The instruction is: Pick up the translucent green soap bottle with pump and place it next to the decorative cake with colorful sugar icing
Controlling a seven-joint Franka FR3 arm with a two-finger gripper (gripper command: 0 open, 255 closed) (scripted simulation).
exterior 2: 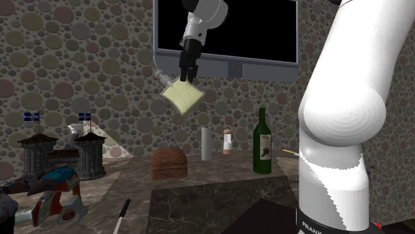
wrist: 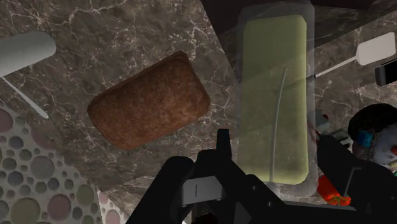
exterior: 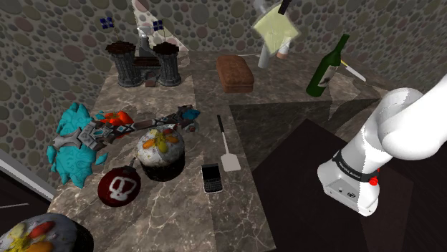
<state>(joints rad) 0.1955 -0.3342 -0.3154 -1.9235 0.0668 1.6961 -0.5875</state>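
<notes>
High above the counter hangs a pale yellow-green translucent soap bottle (exterior: 276,28) (exterior 2: 183,97) (wrist: 273,95), tilted, with its pump near the black gripper (exterior 2: 188,68) (exterior: 285,6). In the wrist view the gripper (wrist: 273,175) is shut on the bottle's pump end, and the body reaches away from the hand. The cake (exterior: 160,149), dark-based with white icing and coloured blobs, stands on the marble counter (exterior: 179,215) well toward the shoulder view's left of the bottle. Part of the cake (wrist: 382,140) shows beside the fingers.
A brown loaf (exterior: 235,71) (wrist: 149,98) lies below the held bottle. A green wine bottle (exterior: 326,68) (exterior 2: 264,143) and a white cylinder (exterior 2: 206,143) stand nearby. Around the cake lie a spatula (exterior: 228,150), a phone (exterior: 211,177), a red disc (exterior: 119,186) and toys (exterior: 71,143).
</notes>
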